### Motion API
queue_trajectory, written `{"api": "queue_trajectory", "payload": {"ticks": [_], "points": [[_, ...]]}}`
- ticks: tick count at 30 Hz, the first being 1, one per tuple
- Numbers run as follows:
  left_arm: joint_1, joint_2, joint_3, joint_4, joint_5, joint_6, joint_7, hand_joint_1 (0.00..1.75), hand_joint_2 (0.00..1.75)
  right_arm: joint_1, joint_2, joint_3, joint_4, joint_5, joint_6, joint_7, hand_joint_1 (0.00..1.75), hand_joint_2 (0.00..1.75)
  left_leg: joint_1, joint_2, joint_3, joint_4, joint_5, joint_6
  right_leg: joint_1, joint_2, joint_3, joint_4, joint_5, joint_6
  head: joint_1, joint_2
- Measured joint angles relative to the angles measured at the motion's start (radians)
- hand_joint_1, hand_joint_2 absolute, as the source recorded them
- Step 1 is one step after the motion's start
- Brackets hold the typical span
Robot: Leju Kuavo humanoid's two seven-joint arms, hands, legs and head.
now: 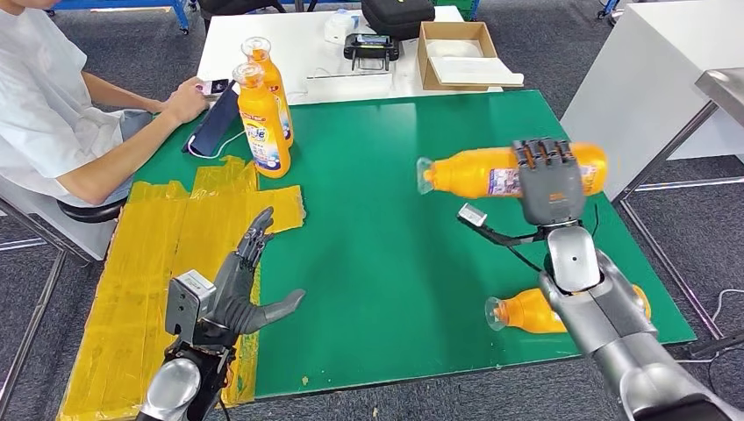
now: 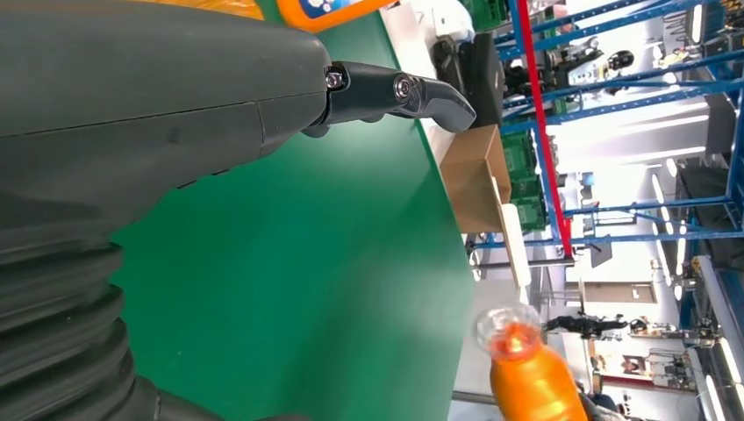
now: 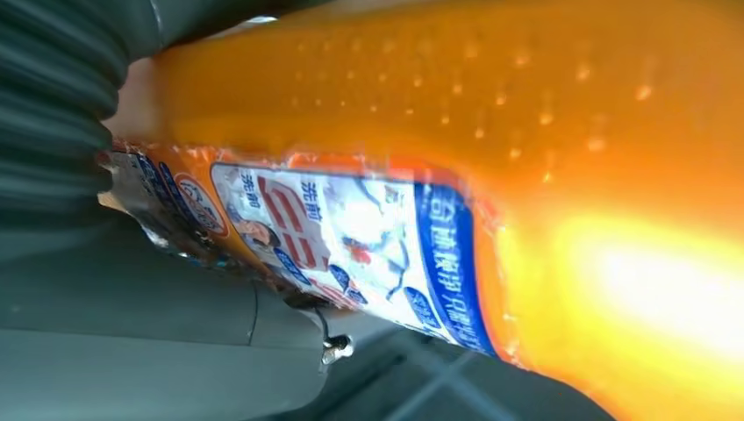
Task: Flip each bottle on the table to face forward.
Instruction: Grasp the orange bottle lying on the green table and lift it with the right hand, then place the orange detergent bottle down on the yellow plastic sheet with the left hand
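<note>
A: What's the biggest thing?
B: The green table (image 1: 377, 263) — it fills the middle of the frame, with yellow tape (image 1: 149, 263) at lower left.
A: And the bottles?
B: The right hand (image 1: 548, 184) grasps one orange bottle (image 1: 474, 171) on its side, at center right. Another lying bottle (image 1: 525, 311) is at lower right, partly behind the arm. Two standing bottles (image 1: 263, 123) are at upper left — near a person's hand (image 1: 186, 98).
A: The left hand (image 1: 232, 285)?
B: Lower left, fingers spread, holding nothing.

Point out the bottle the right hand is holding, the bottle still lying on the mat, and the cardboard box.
Held bottle (image 1: 469, 173), head view, on its orange body.
Lying bottle (image 1: 526, 311), head view, on its orange shoulder.
Cardboard box (image 1: 456, 34), head view, on its inner floor.
</note>
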Motion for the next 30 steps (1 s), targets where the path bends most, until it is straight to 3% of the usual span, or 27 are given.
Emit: {"api": "queue_trajectory", "payload": {"ticks": [2,5,11,16,25,30], "points": [[0.008,0.0,0.0,-0.005,-0.002,0.001,-0.001,0.0,1.75,0.057,0.058,-0.074,-0.065,-0.182,0.024,-0.167,1.75,1.75,0.001,-0.001,0.0,0.0,0.0,0.0,0.001,0.0,-0.001,0.0,0.0,-0.001,0.0,0.0],[0.017,0.0,0.0,-0.012,-0.009,0.004,-0.005,0.0,1.75,0.135,0.131,-0.143,-0.159,-0.461,0.094,-0.34,1.75,1.75,0.002,-0.002,-0.001,0.0,0.0,-0.001,0.002,-0.002,-0.001,0.0,-0.001,-0.002,0.0,0.0],[0.022,0.0,-0.006,-0.014,-0.014,0.016,-0.017,0.0,1.75,0.259,0.234,-0.198,-0.303,-0.912,0.285,-0.526,1.74,1.75,0.003,-0.002,-0.002,0.0,-0.001,-0.002,0.002,-0.002,-0.003,0.0,-0.002,-0.003,0.0,0.0],[0.021,0.0,-0.018,-0.014,-0.013,0.027,-0.027,0.0,1.75,0.317,0.295,-0.209,-0.358,-1.117,0.399,-0.583,1.74,1.75,0.003,-0.002,-0.002,0.0,-0.001,-0.002,0.002,-0.002,-0.003,0.0,-0.002,-0.003,0.0,0.0],[-0.001,0.0,-0.062,-0.012,0.007,0.03,-0.035,0.0,1.75,0.347,0.363,-0.179,-0.364,-1.302,0.612,-0.599,1.73,1.75,0.003,-0.001,-0.002,0.0,-0.001,-0.002,0.002,-0.002,-0.003,0.0,-0.001,-0.003,0.0,0.0],[-0.02,0.0,-0.087,-0.008,0.021,0.021,-0.036,0.0,1.75,0.345,0.39,-0.143,-0.347,-1.32,0.641,-0.605,1.74,1.75,0.003,-0.001,-0.002,0.0,-0.001,-0.002,0.002,-0.002,-0.004,0.0,-0.002,-0.003,0.0,0.0]]}}
